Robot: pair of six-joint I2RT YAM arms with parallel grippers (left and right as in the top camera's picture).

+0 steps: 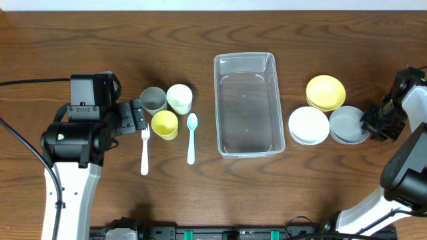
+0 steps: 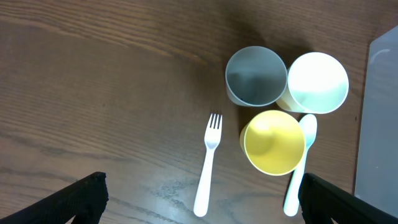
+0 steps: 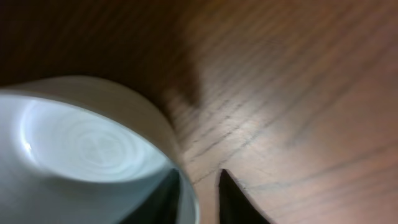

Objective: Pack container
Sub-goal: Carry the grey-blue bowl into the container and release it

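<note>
The clear rectangular container point(image 1: 247, 113) stands empty at the table's middle; its edge shows in the left wrist view point(image 2: 380, 124). My left gripper point(image 1: 138, 117) is open wide point(image 2: 202, 190) over a white fork point(image 2: 208, 165), beside a yellow cup point(image 2: 274, 142), a grey cup point(image 2: 255, 76), a white cup point(image 2: 318, 82) and a pale blue spoon point(image 2: 300, 165). My right gripper point(image 1: 369, 123) is low at the right edge of a grey bowl point(image 1: 347, 123). Its fingers point(image 3: 199, 193) straddle the bowl's rim point(image 3: 81, 149), one inside and one outside, with a gap left.
A white bowl point(image 1: 308, 125) sits between the container and the grey bowl, touching it. A yellow bowl point(image 1: 325, 91) sits behind them. The three cups point(image 1: 165, 124), the fork point(image 1: 145, 152) and the spoon point(image 1: 191, 137) lie left of the container.
</note>
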